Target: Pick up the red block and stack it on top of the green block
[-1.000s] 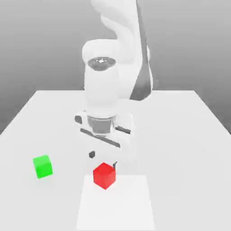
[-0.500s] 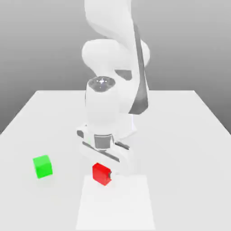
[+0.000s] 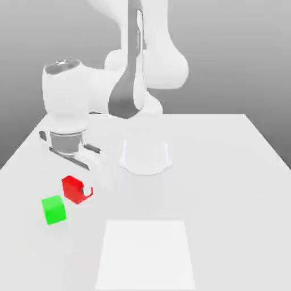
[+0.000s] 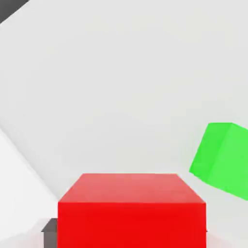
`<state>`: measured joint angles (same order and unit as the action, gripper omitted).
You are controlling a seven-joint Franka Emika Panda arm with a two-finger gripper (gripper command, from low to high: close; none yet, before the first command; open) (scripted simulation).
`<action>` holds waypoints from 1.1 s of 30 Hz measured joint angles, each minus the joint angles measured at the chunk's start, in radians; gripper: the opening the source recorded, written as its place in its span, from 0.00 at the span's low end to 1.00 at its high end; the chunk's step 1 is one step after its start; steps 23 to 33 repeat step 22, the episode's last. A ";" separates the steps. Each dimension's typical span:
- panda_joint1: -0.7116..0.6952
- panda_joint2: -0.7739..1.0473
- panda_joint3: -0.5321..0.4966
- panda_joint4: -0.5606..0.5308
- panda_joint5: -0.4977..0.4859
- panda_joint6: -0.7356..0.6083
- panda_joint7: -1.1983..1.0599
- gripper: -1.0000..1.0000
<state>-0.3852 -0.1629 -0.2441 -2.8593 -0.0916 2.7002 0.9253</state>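
My gripper point(image 3: 75, 190) is shut on the red block point(image 3: 73, 188), holding it in the air at the exterior view's left. The green block point(image 3: 54, 210) rests on the white table point(image 3: 227, 170), just below and to the exterior view's left of the held cube. In the hand view the red block point(image 4: 131, 210) sits close between my fingers, with the green block point(image 4: 223, 157) off to one side on the table beneath.
The arm's white base point(image 3: 145, 156) stands at the table's middle back. A lighter square patch point(image 3: 145, 253) marks the table's front centre. The table's left edge runs well away from the green block.
The arm has swung from the table's front centre to the exterior view's left, carrying the red block up off the table to a spot beside the green block.
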 joint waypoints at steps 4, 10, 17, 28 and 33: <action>-0.048 0.032 -0.074 0.020 -0.002 0.013 -0.115 0.00; -0.047 0.233 -0.039 0.030 0.177 0.195 -0.252 1.00; -0.051 0.232 -0.038 0.030 0.174 0.195 -0.251 1.00; -0.090 0.069 -0.037 0.023 0.032 0.045 -0.151 1.00; -0.090 0.069 -0.037 0.023 0.032 0.045 -0.151 1.00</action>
